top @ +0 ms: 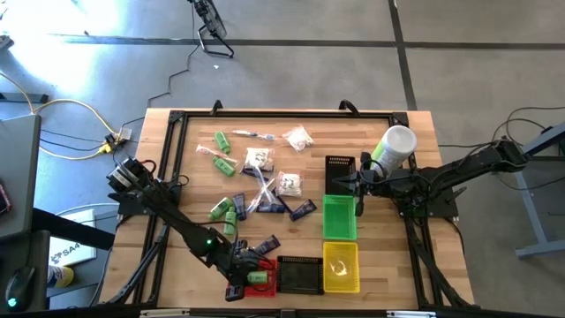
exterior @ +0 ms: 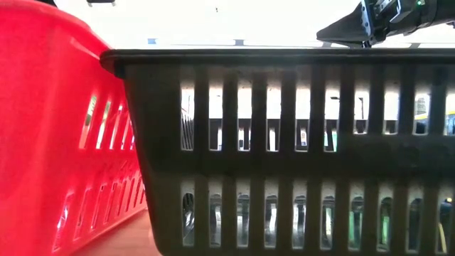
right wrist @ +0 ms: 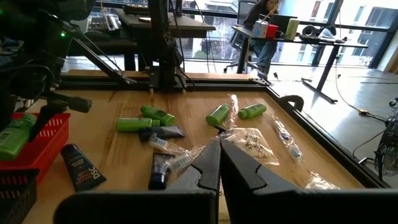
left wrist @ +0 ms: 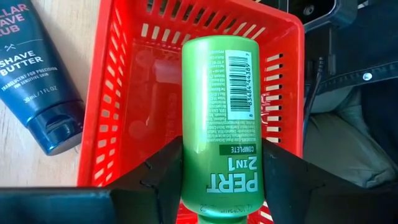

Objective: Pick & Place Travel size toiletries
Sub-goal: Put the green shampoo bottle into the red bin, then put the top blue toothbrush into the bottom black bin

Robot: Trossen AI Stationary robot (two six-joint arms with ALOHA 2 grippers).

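Green bottle held over the red basket

The left end effector (left wrist: 221, 180) pinches a green bottle (left wrist: 224, 118) just above the red basket (left wrist: 118, 74) at the desk's (top: 388, 256) near edge, a navy tube (left wrist: 40, 81) lying beside it. The right end effector (right wrist: 219, 163), fingers pressed together, hangs near the black basket (top: 340, 168); more toiletries (top: 256, 177) lie scattered mid-desk.

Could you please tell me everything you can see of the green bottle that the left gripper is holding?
The green bottle is a glossy plastic Pert 2 in 1 bottle with a white barcode label and small print. The left gripper holds it between its two dark fingers, which press on either side near the end bearing the brand name. It hangs over the open red basket, at the near edge of the table in the high view. Only the edge of its green cap shows.
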